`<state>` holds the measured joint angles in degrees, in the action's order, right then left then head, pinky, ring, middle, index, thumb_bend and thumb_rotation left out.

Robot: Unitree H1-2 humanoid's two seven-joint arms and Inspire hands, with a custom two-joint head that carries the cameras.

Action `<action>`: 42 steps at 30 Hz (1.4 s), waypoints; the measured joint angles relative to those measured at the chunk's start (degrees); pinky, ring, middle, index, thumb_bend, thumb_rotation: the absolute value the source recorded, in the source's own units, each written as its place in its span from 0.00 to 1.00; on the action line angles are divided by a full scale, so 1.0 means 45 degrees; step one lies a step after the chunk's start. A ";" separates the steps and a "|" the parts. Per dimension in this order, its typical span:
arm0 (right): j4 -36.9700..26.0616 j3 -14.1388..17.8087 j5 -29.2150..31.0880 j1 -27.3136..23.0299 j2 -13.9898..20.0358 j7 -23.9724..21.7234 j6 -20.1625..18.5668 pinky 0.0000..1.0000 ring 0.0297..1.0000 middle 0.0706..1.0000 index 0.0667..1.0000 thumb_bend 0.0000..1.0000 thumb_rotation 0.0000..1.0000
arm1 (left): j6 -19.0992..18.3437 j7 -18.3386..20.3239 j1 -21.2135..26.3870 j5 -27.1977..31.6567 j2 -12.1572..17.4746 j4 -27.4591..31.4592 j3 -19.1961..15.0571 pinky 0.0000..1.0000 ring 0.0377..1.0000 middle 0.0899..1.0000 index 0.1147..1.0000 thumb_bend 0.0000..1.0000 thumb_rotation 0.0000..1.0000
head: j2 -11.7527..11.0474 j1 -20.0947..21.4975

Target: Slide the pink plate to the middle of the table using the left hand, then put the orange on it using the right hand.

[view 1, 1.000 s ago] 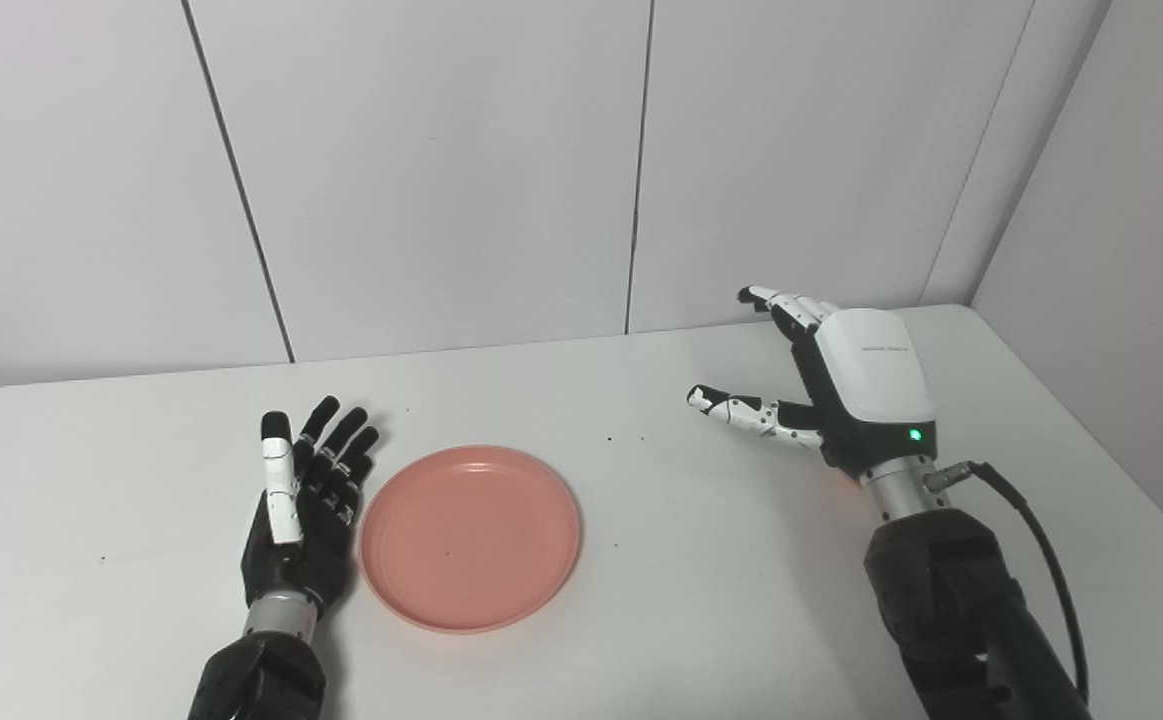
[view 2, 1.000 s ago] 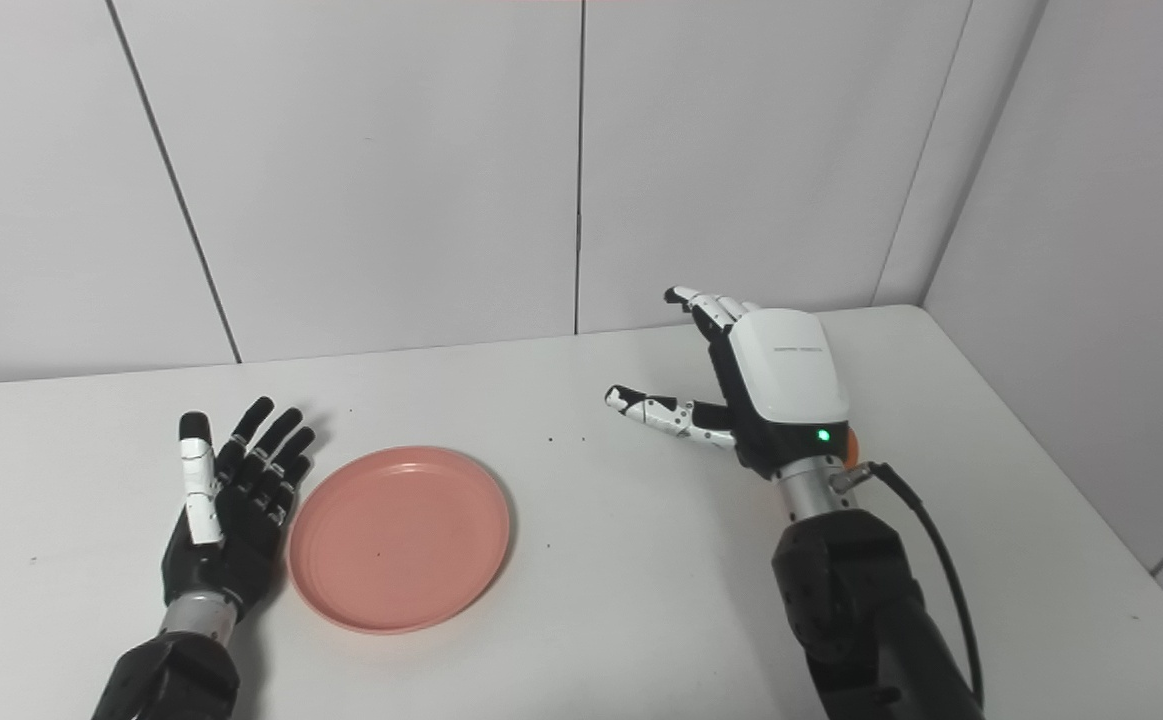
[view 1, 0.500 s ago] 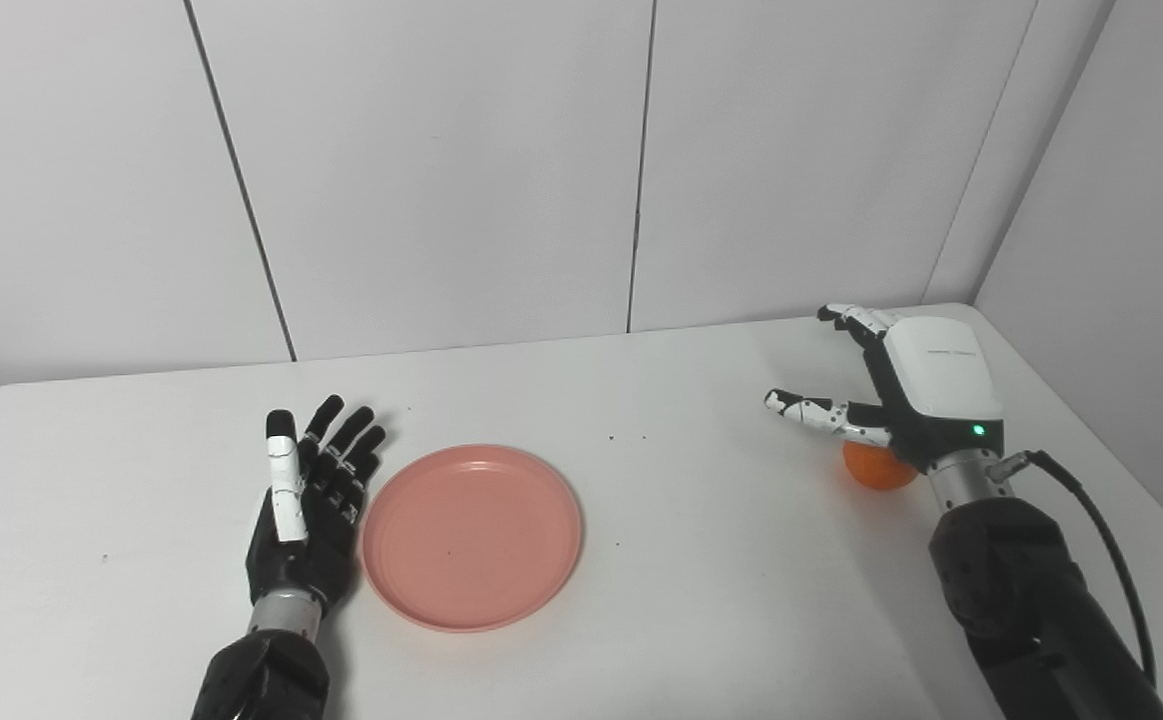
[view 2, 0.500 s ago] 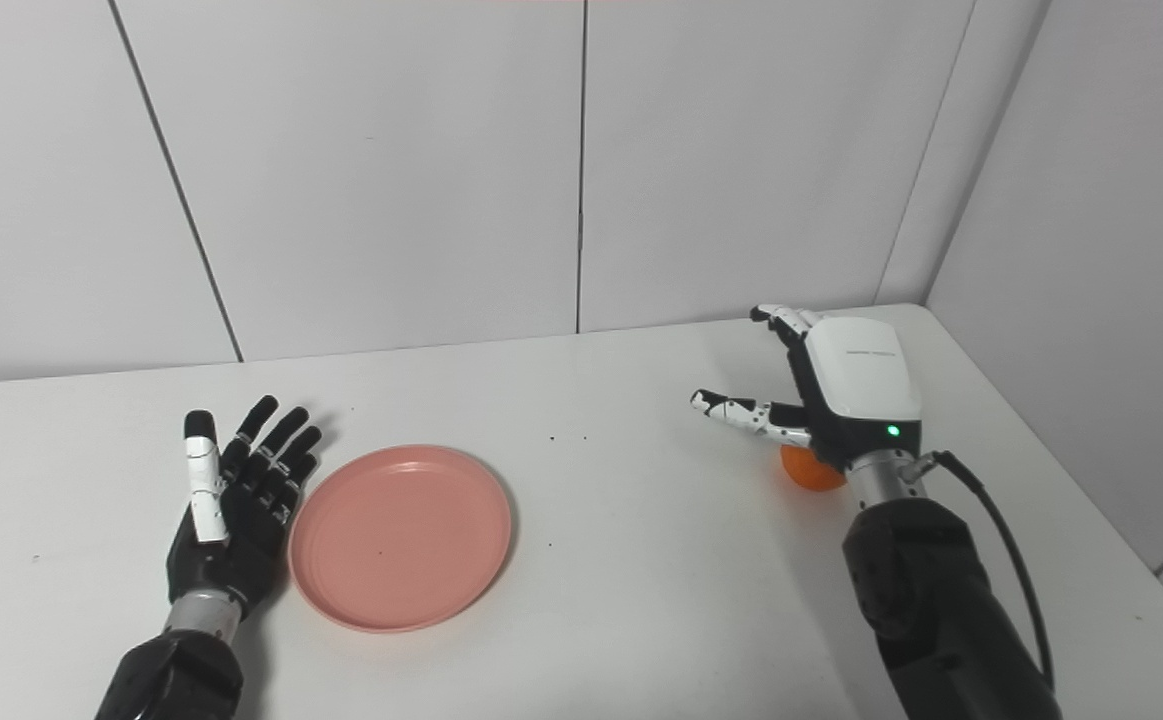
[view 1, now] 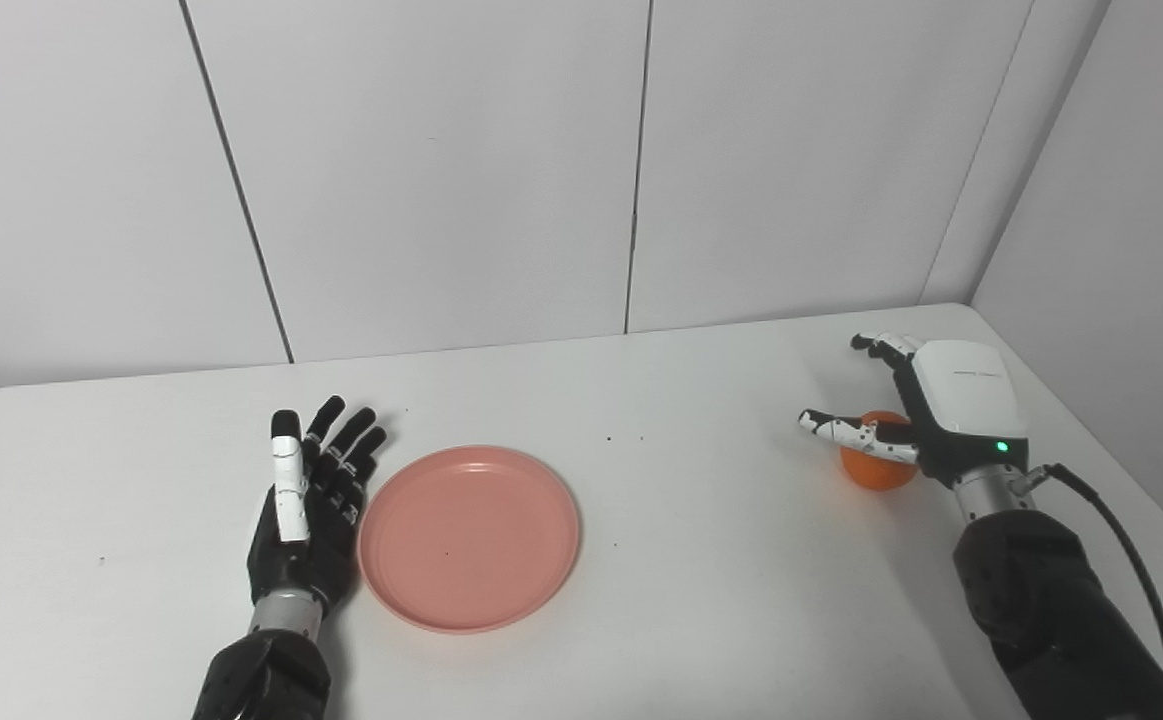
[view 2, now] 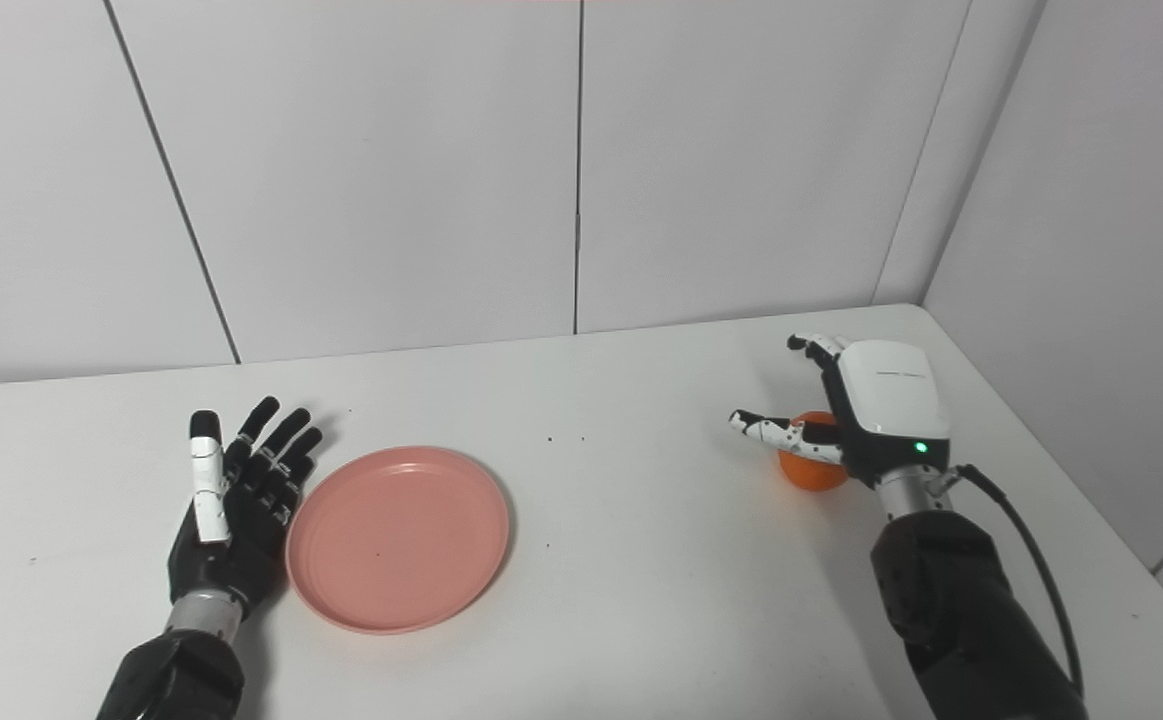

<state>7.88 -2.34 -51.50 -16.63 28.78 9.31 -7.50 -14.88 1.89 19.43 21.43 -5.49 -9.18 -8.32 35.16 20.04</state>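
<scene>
Pink plate (view 1: pixel 469 537) flat, round; orange (view 1: pixel 876 470) under right robot hand (view 1: pixel 941 410).

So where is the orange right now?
The orange sits on the table's right side, near the far right corner, partly under the open right hand, well away from the pink plate.

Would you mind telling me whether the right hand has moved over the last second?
Yes. The right hand has moved rightward, away from the unmoved pink plate, and now sits open over the orange near the table's right edge.
</scene>
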 measured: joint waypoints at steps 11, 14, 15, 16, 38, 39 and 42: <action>0.0631 -0.0743 -0.0204 -0.0004 0.0164 0.0045 -0.0014 0.62 0.67 0.69 0.70 0.78 0.88 | 0.0000 0.0000 -0.0004 -0.0004 0.0007 0.0012 0.0047 0.95 0.84 0.81 0.85 0.87 0.85 | 0.0078 -0.0059; 0.0765 -0.0905 -0.0237 -0.0005 0.0162 0.0016 -0.0042 0.63 0.67 0.70 0.71 0.77 0.87 | 0.0000 -0.0004 -0.0021 -0.0018 0.0011 0.0040 0.0058 0.95 0.84 0.81 0.85 0.86 0.85 | 0.0078 -0.0059; 0.0772 -0.0948 -0.0236 -0.0014 0.0161 -0.0004 -0.0053 0.63 0.67 0.70 0.71 0.78 0.87 | -0.0001 -0.0010 -0.0023 -0.0020 0.0011 0.0048 0.0059 0.95 0.84 0.80 0.84 0.86 0.85 | 0.0078 -0.0059; 0.0784 -0.0984 -0.0233 -0.0030 0.0159 -0.0027 -0.0069 0.63 0.67 0.69 0.71 0.78 0.87 | -0.0002 -0.0020 -0.0028 -0.0020 0.0010 0.0058 0.0059 0.95 0.84 0.80 0.85 0.86 0.85 | 0.0097 -0.0078; 0.2174 -0.1317 -0.0261 -0.0416 0.0544 0.0155 -0.0104 0.64 0.67 0.70 0.71 0.77 0.85 | -0.0071 -0.0070 -0.0120 -0.0019 0.0042 0.0185 0.0130 0.94 0.83 0.79 0.85 0.85 0.85 | 0.0215 -0.0176; 0.2196 -0.1316 -0.0250 -0.0416 0.0569 0.0143 -0.0113 0.64 0.67 0.70 0.71 0.77 0.85 | -0.0076 -0.0070 -0.0120 -0.0019 0.0043 0.0185 0.0131 0.94 0.83 0.78 0.85 0.85 0.85 | 0.0215 -0.0176; 0.2227 -0.1306 -0.0158 -0.0416 0.0629 0.0126 -0.0139 0.64 0.66 0.70 0.71 0.77 0.85 | -0.0084 -0.0070 -0.0119 -0.0018 0.0053 0.0187 0.0133 0.94 0.83 0.78 0.85 0.85 0.85 | 0.0215 -0.0156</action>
<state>17.90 -8.22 -52.21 -18.50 31.61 9.88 -8.12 -15.26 1.58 18.89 21.35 -5.26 -8.34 -7.73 36.12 19.34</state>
